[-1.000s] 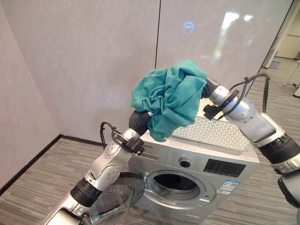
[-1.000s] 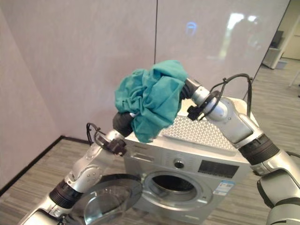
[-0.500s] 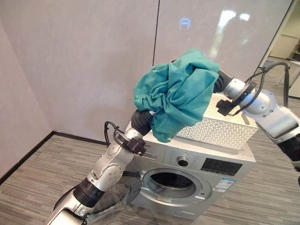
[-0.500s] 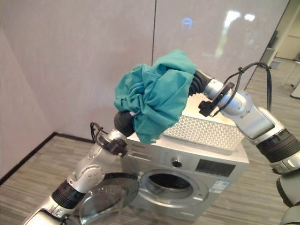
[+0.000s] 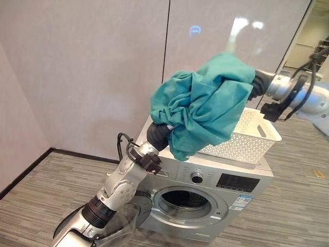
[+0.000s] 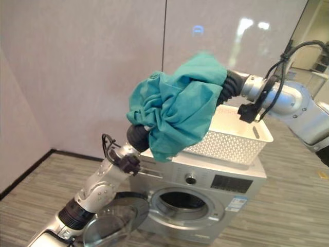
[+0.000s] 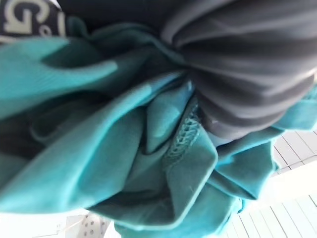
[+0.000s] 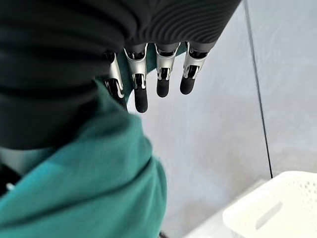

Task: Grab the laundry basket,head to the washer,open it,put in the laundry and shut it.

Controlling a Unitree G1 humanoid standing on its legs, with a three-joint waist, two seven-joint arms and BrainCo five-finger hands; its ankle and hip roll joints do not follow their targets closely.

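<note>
A bundle of teal laundry point(image 5: 203, 105) hangs in the air between my two hands, above the front left of the white perforated laundry basket point(image 5: 249, 139). The basket stands on top of the silver washer point(image 5: 226, 180). The washer's round glass door point(image 6: 115, 229) is swung open to the left and the drum opening point(image 5: 180, 199) is dark. My left hand point(image 5: 157, 135) is buried in the cloth from below, with the teal folds point(image 7: 148, 144) wrapped close against it. My right hand point(image 5: 259, 82) meets the bundle from the right; its fingers point(image 8: 163, 82) are relaxed and bare, cloth point(image 8: 94, 183) draped beside them.
Grey wall panels point(image 5: 103, 67) run behind and to the left of the washer. Striped grey floor point(image 5: 41, 195) lies in front and to both sides. An open room with furniture point(image 5: 316, 43) shows at the far right.
Both hands have moved the teal bundle slightly to the right. My right arm has swung up and out to the right. The camera has shifted too.
</note>
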